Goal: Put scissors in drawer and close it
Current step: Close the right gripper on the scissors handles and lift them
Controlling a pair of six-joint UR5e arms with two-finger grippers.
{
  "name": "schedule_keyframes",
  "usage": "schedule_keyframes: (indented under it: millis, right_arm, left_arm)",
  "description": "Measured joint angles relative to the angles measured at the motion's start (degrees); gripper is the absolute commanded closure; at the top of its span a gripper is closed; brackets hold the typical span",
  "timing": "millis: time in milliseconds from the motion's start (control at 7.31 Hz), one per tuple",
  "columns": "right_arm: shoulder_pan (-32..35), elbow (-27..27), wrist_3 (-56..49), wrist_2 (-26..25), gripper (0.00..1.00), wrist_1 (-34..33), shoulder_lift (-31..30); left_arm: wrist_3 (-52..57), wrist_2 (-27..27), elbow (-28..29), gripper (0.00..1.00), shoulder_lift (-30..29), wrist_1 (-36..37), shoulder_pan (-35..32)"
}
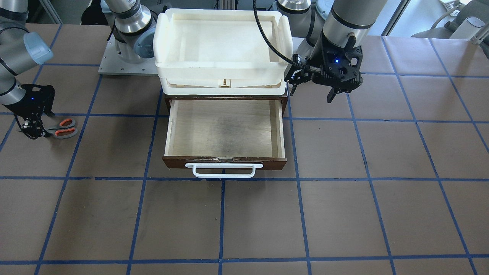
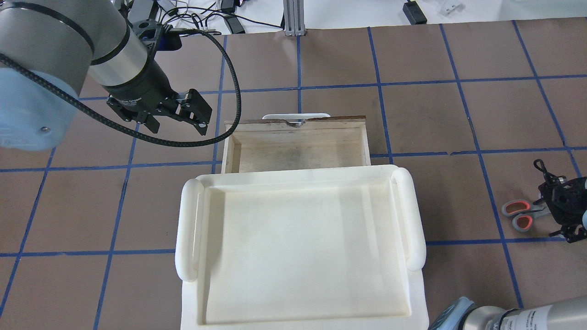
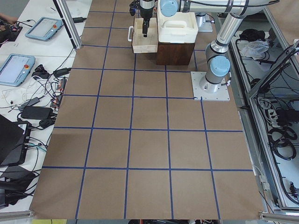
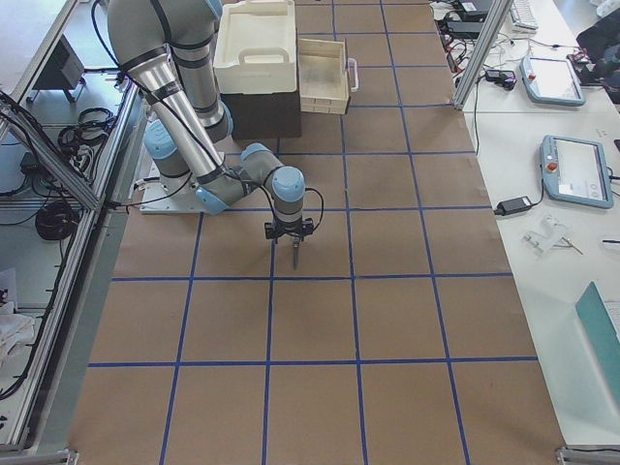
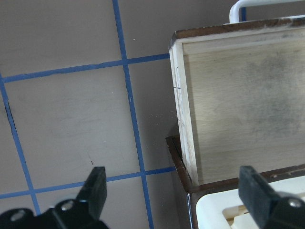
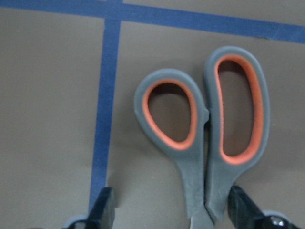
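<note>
The scissors (image 6: 200,143), grey handles lined orange-red, lie flat on the brown table at the robot's far right (image 2: 520,214) (image 1: 63,128). My right gripper (image 6: 174,212) is open and low over them, one finger on each side of the neck below the loops; the blades are hidden under it (image 1: 32,128). The drawer (image 1: 225,130) is pulled out and empty, with pale plywood inside and a white bar handle (image 1: 223,170). My left gripper (image 5: 176,191) is open and empty, hovering beside the drawer's side where it meets the cabinet (image 2: 176,120).
A white plastic tray (image 2: 188,220) sits on the dark-brown cabinet (image 1: 168,100) behind the drawer. Blue tape lines grid the brown table. The arm bases stand behind the cabinet (image 1: 126,57).
</note>
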Motion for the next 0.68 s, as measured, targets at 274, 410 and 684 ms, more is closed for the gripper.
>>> schedule_keyframes:
  millis: [274,410,684]
  right_arm:
    - [0.09,0.04,-0.16,-0.05,0.82,0.02,-0.01]
    - [0.11,-0.04,-0.18,-0.13,1.0,0.02,-0.01]
    - [0.15,-0.27,-0.05,-0.17,1.0,-0.04,-0.11]
  left_arm:
    - [-0.17,0.08,0.23,0.0,-0.72,0.99,0.01]
    - [-0.27,0.08,0.26,0.0,-1.01,1.11,0.01]
    - [-0.45,0.04,0.3,0.0,-1.54,1.74,0.01]
